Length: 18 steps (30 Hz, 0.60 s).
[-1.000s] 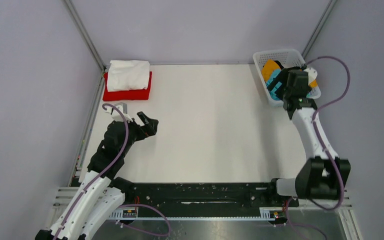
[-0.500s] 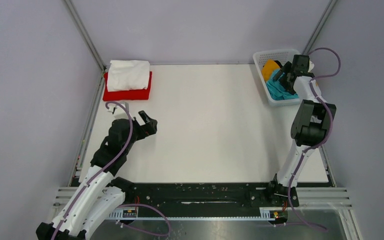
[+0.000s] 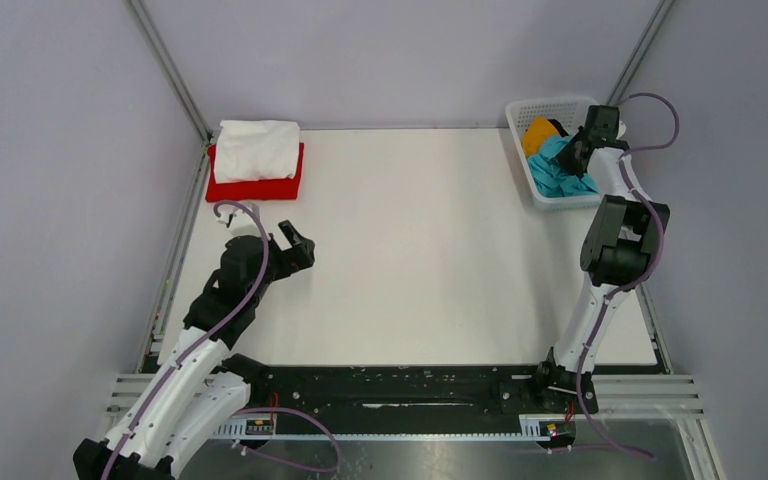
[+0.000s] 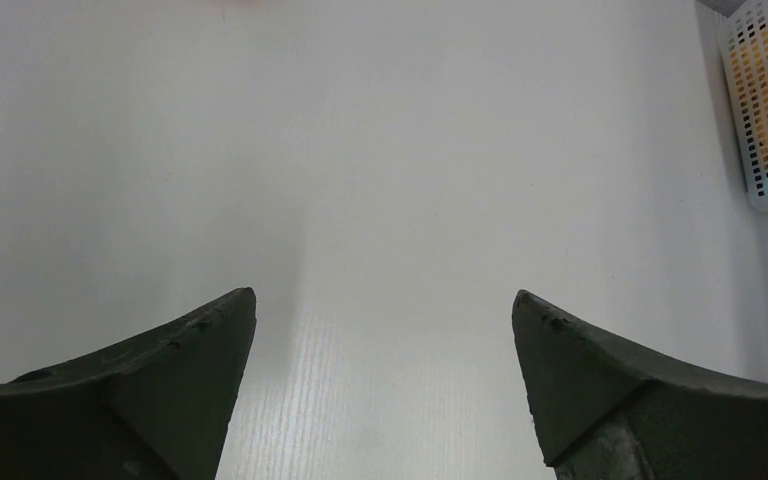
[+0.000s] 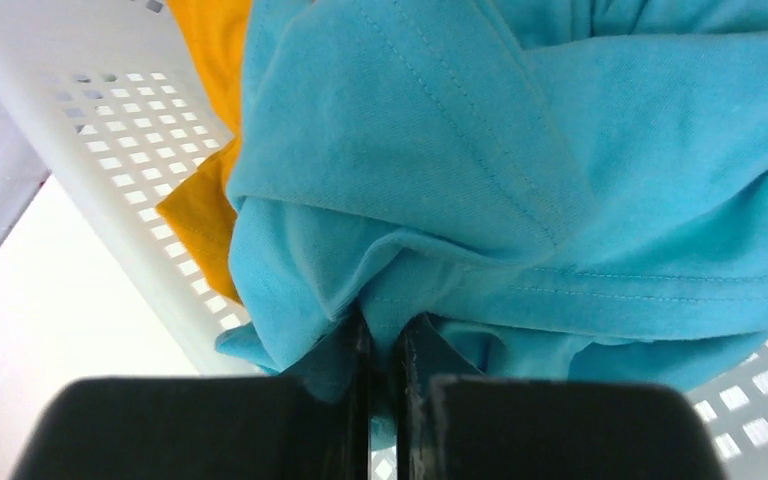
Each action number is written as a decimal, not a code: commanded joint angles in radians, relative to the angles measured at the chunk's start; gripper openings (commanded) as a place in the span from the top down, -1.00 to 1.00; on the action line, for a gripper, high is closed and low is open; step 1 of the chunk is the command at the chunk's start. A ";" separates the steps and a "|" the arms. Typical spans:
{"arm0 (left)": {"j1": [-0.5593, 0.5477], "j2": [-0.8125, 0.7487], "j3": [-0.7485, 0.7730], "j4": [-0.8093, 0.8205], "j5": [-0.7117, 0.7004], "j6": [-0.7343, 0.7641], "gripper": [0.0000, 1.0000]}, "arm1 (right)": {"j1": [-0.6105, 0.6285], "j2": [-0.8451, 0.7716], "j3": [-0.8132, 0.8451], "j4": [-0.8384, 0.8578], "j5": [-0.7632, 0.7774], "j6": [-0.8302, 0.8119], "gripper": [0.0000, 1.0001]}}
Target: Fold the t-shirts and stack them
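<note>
Turquoise shirt (image 5: 520,150): bunched in basket (image 5: 110,130) at the 1 o'clock corner of bench (image 3: 420,250), lying partly over mustard shirt (image 5: 205,110).

Handling, judged: light, limp knit with no stiffness. It will drape and trail when lifted and may snag the lattice rim.

Right tool (image 5: 385,345) is pinched shut on a fold at the shirt's edge. It probably has more than one layer, but that is hard to tell. A hem or shoulder seam would give a cleaner hold for spreading.

Left tool (image 4: 384,330) is spread wide, holding nothing, over bare bench near 9 o'clock.

White shirt (image 3: 257,148) lies folded on red shirt (image 3: 255,188) at 11 o'clock.
</note>
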 commanded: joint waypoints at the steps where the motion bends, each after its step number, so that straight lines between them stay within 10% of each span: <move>1: 0.002 -0.021 0.042 0.023 -0.019 0.004 -0.98 | 0.005 -0.169 0.047 0.023 -0.031 -0.028 1.00; 18: 0.002 -0.100 0.048 -0.016 0.027 -0.089 -0.98 | 0.148 -0.716 0.107 0.071 -0.575 0.037 1.00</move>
